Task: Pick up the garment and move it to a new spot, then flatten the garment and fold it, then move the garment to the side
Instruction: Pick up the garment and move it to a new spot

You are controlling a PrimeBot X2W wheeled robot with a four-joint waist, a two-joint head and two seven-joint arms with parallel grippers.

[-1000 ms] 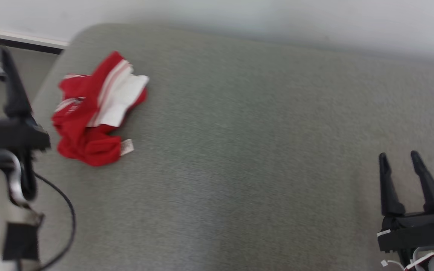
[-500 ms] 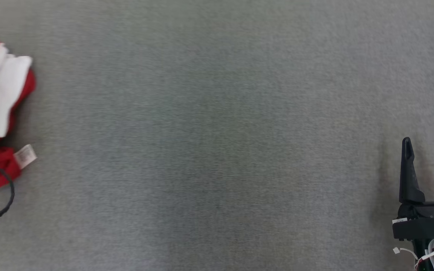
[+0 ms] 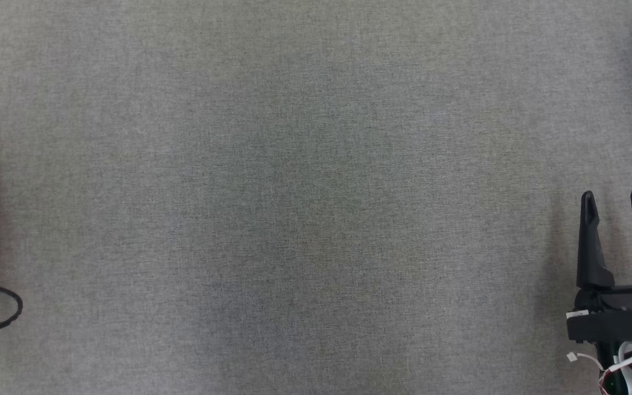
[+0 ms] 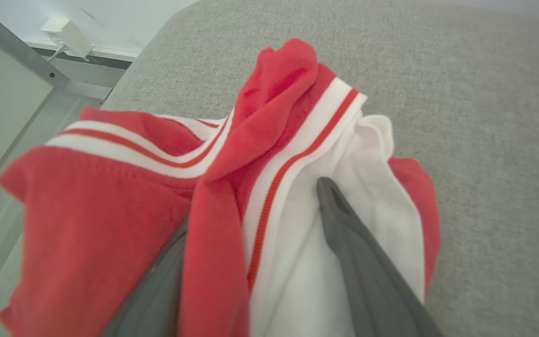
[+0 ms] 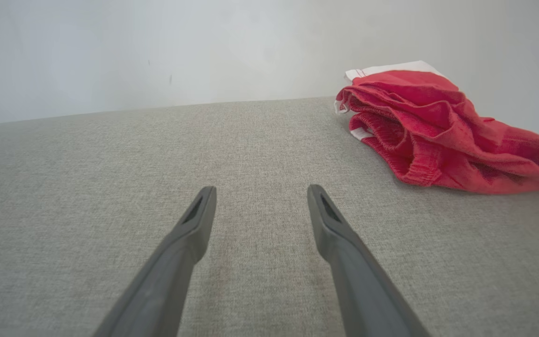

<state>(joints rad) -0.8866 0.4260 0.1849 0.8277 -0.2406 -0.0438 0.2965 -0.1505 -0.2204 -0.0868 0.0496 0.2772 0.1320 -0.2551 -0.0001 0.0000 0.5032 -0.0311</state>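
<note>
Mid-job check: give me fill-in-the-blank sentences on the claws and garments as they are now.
1. The right claw is ___, holding nothing.
2. One finger of the left claw lies against the ___ part of the garment.
3. In the right wrist view, the other red garment lies to the ___ of the fingers.
Missing: open; white; right.

Soft knit garment (image 4: 110,220); matt woven tabletop (image 3: 316,197)
</note>
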